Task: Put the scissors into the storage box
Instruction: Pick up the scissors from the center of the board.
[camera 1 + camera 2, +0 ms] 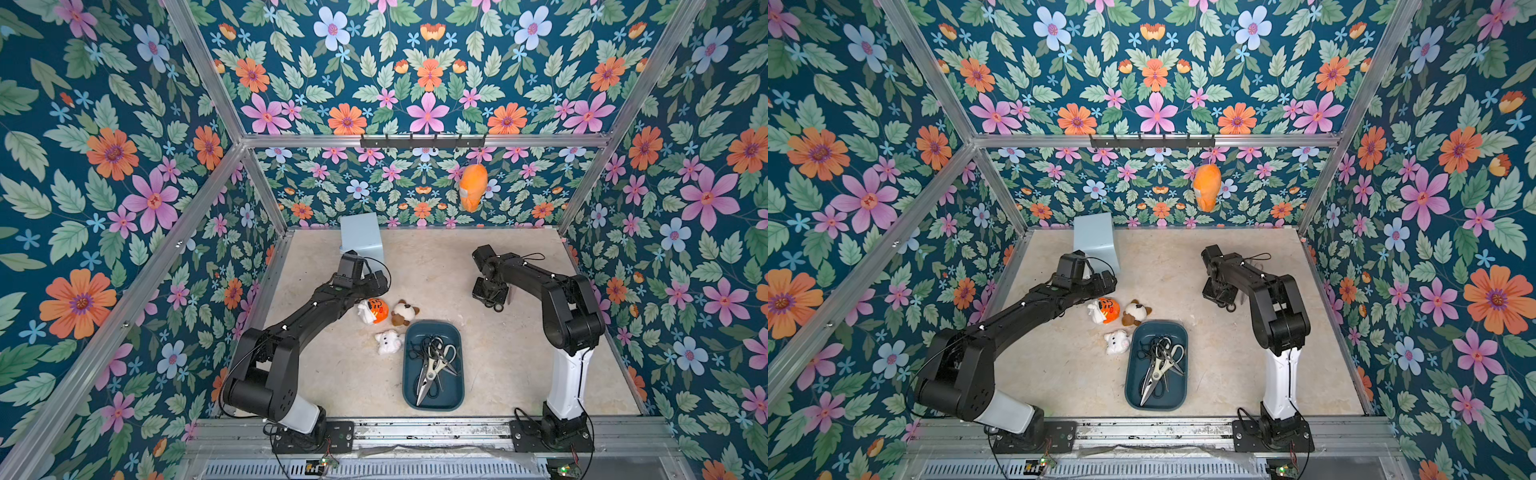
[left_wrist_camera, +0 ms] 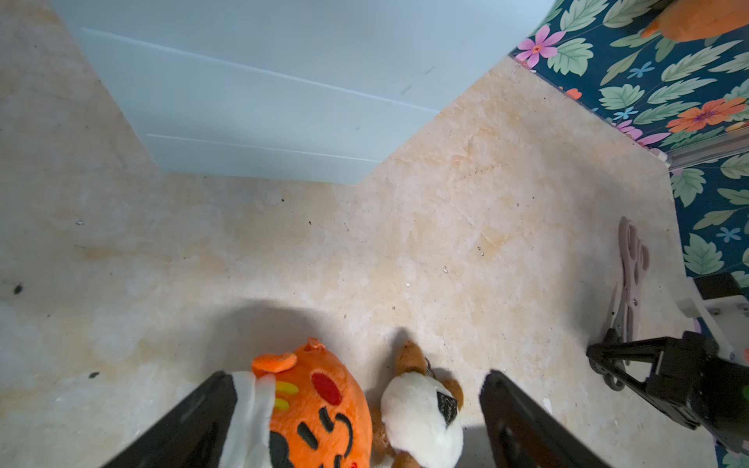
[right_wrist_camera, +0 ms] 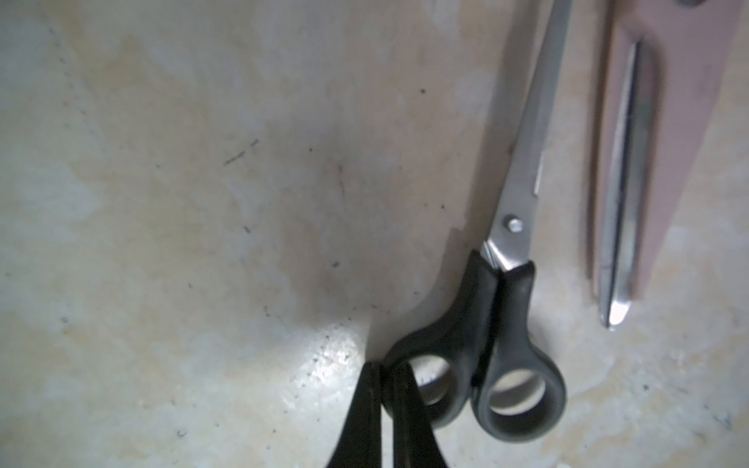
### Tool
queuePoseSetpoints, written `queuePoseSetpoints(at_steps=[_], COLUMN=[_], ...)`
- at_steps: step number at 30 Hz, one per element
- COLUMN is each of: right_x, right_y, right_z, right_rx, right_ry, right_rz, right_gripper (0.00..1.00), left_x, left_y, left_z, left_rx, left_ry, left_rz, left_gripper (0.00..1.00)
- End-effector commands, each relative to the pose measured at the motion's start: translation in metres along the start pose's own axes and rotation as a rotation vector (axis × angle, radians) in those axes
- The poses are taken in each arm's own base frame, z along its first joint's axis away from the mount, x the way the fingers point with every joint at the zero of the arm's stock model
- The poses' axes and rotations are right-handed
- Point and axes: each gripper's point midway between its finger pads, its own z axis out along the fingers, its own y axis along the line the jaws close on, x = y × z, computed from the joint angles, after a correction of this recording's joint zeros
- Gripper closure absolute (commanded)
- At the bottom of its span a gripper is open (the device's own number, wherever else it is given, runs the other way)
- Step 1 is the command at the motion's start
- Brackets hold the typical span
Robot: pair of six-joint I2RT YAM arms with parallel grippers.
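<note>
The right gripper (image 3: 385, 366) is down at the tabletop (image 3: 162, 243). Its two black fingers (image 3: 364, 417) are pressed together on the rim of one handle loop of a pair of black-handled scissors (image 3: 510, 283), one finger outside the loop and the other inside it. Taking the loop looks deliberate, since the thin blades lie flat on the surface and offer little to catch. The blades point away from the fingers. A pale pink pair (image 3: 681, 121) lies just beyond the black pair, alongside it and clear of the fingers. The storage box (image 1: 451, 397), a teal tray, sits well apart from these fingers, back toward the arm's base, and already holds a heap of scissors (image 1: 432, 361), so two pairs seem left to move. The left gripper (image 2: 356, 377) hovers with its fingers (image 2: 194, 421) spread wide and gripping nothing; an orange tiger plush (image 2: 320, 405) and a brown-and-white dog plush (image 2: 421, 417) lie below and between them, the arm probably parked out of the way
</note>
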Motion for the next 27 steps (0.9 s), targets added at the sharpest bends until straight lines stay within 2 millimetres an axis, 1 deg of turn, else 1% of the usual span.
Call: queuePoseSetpoints(at_steps=[1, 5, 7, 11, 15, 17, 20, 22, 24, 27], right_x=[0.013, 0.01, 0.007, 0.0, 0.0, 0.003, 0.016, 0.028, 0.045, 0.077], right_y=[0.008, 0.012, 0.014, 0.019, 0.024, 0.025, 0.029, 0.033, 0.038, 0.053], right_z=[0.016, 0.012, 0.004, -0.019, -0.049, -0.064, -0.085, -0.099, -0.111, -0.13], right_rx=[-0.045, -0.065, -0.074, -0.115, -0.164, -0.17, -0.178, -0.175, -0.181, -0.221], right_ry=[0.064, 0.05, 0.035, 0.003, -0.029, -0.046, -0.062, -0.07, -0.071, -0.07], right_rz=[-0.033, -0.062, -0.074, -0.08, -0.09, -0.109, -0.155, -0.192, -0.226, -0.298], right_gripper=[1.0, 1.0, 1.0, 1.0, 1.0, 1.0, 1.0, 1.0, 1.0, 1.0], left_x=[-0.006, -0.006, -0.006, -0.007, -0.008, -0.009, -0.009, -0.01, -0.011, -0.012], left_y=[-0.002, -0.002, -0.003, -0.003, -0.003, -0.004, -0.005, -0.003, -0.003, -0.001], left_z=[-0.002, -0.002, -0.001, -0.002, -0.002, -0.004, -0.006, -0.007, -0.009, -0.011], left_rx=[0.002, 0.004, 0.005, 0.006, 0.011, 0.015, 0.016, 0.011, 0.007, 0.0], left_ry=[-0.021, -0.02, -0.02, -0.025, -0.032, -0.037, -0.042, -0.048, -0.058, -0.07], left_rz=[0.004, 0.001, -0.001, -0.008, -0.016, -0.016, -0.014, -0.01, -0.007, -0.007], left_gripper=[0.01, 0.01, 0.01, 0.01, 0.01, 0.01, 0.01, 0.01, 0.01, 0.01])
